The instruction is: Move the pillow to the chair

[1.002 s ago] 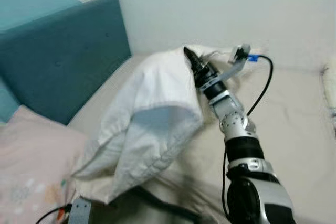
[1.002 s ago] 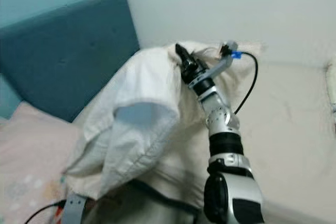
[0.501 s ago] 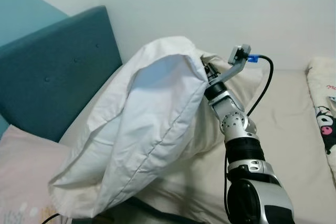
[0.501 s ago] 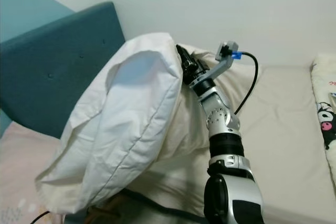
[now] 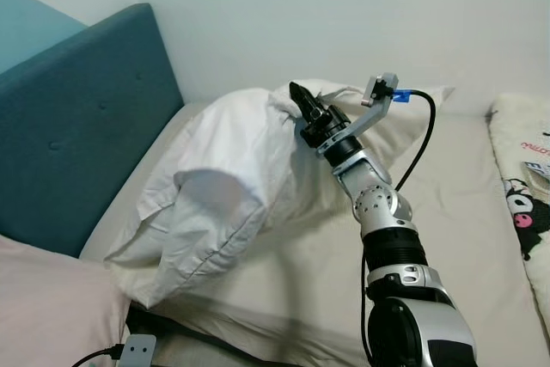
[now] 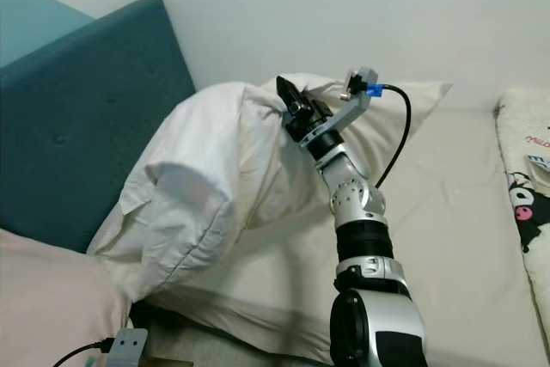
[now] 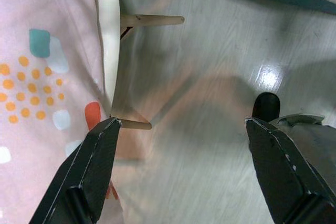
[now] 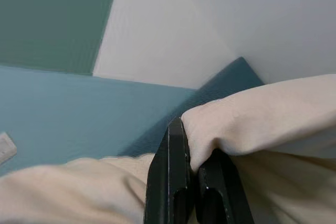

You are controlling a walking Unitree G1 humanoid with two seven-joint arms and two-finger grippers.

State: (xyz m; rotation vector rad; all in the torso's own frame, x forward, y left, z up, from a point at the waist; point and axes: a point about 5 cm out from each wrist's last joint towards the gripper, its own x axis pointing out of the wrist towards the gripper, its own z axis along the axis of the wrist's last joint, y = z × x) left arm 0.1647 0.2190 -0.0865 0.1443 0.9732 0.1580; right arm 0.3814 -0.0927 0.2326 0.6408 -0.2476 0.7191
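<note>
The right claw (image 5: 296, 92) pinches a fold of the white pillow (image 5: 219, 182), now lifted higher over the bed (image 5: 464, 212) beside the teal headboard (image 5: 82, 118), while the left claw (image 7: 178, 166) hangs wide open over the floor (image 7: 210, 77).

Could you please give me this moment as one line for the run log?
stage: lifting | right gripper: shut on pillow | left gripper: open, idle | pillow: over bed

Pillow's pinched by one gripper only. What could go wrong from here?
The right gripper pinches only a fold at the edge of the white fabric pillow, so it may slip out. The pillow's hanging bulk sags near the teal padded headboard and could drag. The open left gripper gives no support.
</note>
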